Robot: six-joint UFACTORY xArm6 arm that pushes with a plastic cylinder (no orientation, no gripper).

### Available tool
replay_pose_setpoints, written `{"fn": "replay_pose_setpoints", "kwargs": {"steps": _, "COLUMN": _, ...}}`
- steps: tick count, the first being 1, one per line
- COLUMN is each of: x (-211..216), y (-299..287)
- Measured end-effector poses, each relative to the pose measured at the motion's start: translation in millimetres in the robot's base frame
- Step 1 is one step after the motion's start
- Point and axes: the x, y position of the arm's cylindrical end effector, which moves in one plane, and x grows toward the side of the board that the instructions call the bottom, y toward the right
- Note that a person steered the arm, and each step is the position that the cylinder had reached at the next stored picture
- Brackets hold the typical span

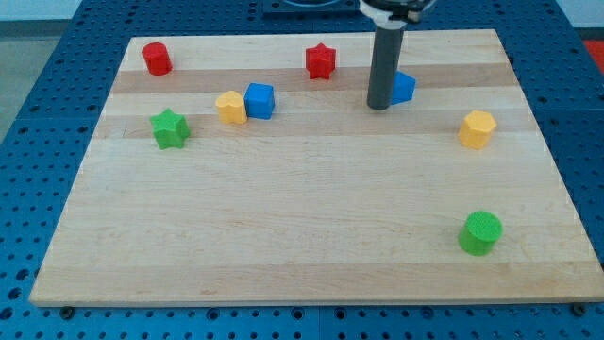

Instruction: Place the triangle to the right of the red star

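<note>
The red star (321, 60) lies near the view's top, a little right of the middle. The blue triangle (403, 87) lies to its right and slightly lower, partly hidden behind my rod. My tip (379, 106) rests on the board against the blue triangle's left lower side, between the star and the triangle.
A red cylinder (157, 59) sits at the top left. A yellow block (230, 107) touches a blue cube (260, 100) left of the middle. A green star (170, 128) lies further left. A yellow hexagonal block (478, 128) and a green cylinder (481, 232) sit at the right.
</note>
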Motion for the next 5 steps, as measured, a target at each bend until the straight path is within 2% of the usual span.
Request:
{"fn": "replay_pose_setpoints", "kwargs": {"steps": 1, "x": -24, "y": 7}}
{"fn": "replay_pose_setpoints", "kwargs": {"steps": 2, "x": -25, "y": 23}}
{"fn": "replay_pose_setpoints", "kwargs": {"steps": 3, "x": 9, "y": 6}}
{"fn": "replay_pose_setpoints", "kwargs": {"steps": 4, "x": 0, "y": 51}}
{"fn": "replay_pose_setpoints", "kwargs": {"steps": 5, "x": -28, "y": 81}}
